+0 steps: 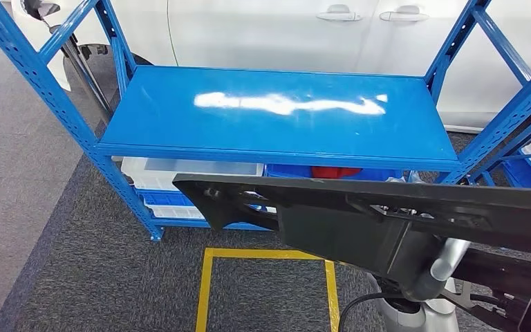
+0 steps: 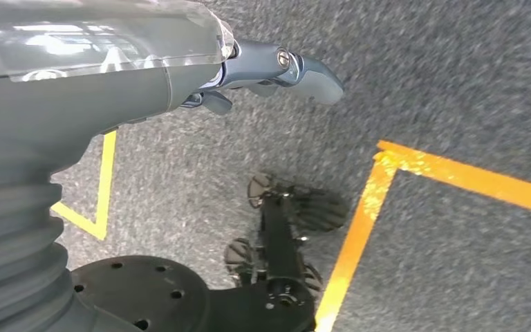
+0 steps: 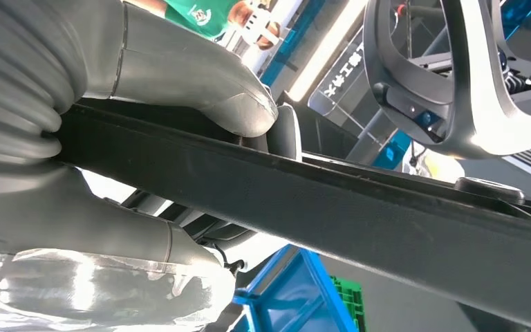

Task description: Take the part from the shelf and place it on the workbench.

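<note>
Black part, blue shelf, grey carpet with yellow tape lines.

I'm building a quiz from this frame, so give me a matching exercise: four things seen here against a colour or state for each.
Things:
1. shelf
2. part
3. floor tape
4. left robot hand

Colours or states:
A. yellow
B. black, held by the right robot hand
C. holding nothing, over the carpet
D. blue, top board bare

Pairs: 1-D, 2-B, 3-A, 4-C

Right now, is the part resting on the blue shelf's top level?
No. The black part is off the bare shelf top, gripped by the right hand.
</note>
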